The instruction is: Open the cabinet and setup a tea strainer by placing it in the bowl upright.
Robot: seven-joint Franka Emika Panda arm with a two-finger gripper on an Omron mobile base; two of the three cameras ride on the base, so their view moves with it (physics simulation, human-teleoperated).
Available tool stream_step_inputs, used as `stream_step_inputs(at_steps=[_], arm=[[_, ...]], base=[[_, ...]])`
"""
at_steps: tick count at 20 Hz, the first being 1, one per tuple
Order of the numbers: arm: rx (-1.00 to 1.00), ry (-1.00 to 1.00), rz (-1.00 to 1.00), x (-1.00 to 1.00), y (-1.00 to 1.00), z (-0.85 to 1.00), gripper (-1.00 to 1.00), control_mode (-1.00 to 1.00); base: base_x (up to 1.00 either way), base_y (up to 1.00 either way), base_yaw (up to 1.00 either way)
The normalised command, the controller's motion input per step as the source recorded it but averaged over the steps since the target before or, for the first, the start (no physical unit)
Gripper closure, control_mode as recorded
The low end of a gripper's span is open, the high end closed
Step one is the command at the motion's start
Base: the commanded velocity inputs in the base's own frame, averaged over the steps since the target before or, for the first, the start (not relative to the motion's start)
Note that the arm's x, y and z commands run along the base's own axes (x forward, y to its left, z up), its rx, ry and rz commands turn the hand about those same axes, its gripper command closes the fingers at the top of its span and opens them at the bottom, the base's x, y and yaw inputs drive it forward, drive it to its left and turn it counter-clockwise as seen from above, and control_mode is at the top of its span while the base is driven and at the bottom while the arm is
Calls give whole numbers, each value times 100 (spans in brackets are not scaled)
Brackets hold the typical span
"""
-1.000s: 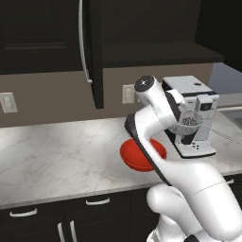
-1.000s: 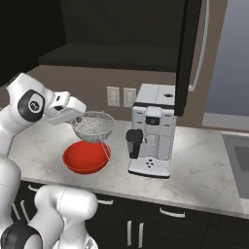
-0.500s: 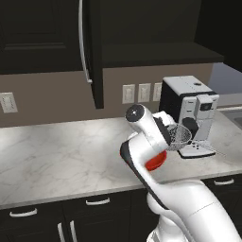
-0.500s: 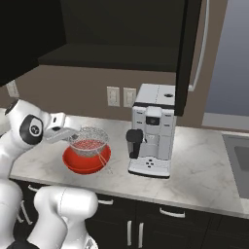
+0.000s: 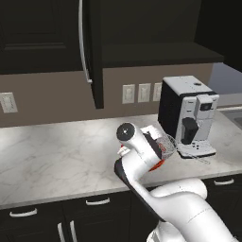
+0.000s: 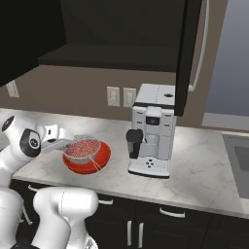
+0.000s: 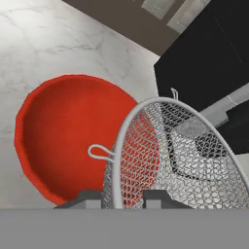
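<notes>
The red bowl [image 6: 90, 164] sits on the marble counter just left of the coffee machine; its inside faces me in the hand view [image 7: 63, 136]. My gripper [image 6: 62, 143] [image 7: 121, 198] is shut on the tea strainer [image 6: 81, 148] at its rim end. The round mesh head [image 7: 180, 160] hangs low over the right part of the bowl, tilted on its side. From the left base view the strainer [image 5: 167, 142] pokes out past my hand [image 5: 153, 137], and a sliver of bowl [image 5: 159, 164] shows under it. The cabinet door [image 5: 94, 56] [image 6: 187, 53] stands open overhead.
A white and black coffee machine [image 6: 151, 131] [image 5: 186, 118] stands right beside the bowl. Wall outlets [image 6: 120, 96] are behind on the backsplash. A sink [image 6: 239, 160] lies at the far right. Dark drawers [image 5: 56, 217] run under the counter's front edge.
The arm has come down with the strainer, from above the bowl to low over it. The mesh head has tipped over toward the bowl. The grip has stayed shut.
</notes>
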Motion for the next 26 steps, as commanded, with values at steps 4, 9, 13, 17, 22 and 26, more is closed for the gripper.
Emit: stream_step_inputs(at_steps=[4,9,13,17,22,26], arm=[[0,0,2,4,57,-29,100,-100],[0,0,0,7,32,-14,100,-100],[0,0,0,8,0,-1,100,-100],[0,0,0,3,0,0,100,-100],[0,-1,0,8,-1,0,100,-100],[0,-5,0,19,-8,-13,100,-100]], base=[[0,0,0],[0,0,0],[0,0,0],[0,0,0],[0,0,0],[0,0,0]])
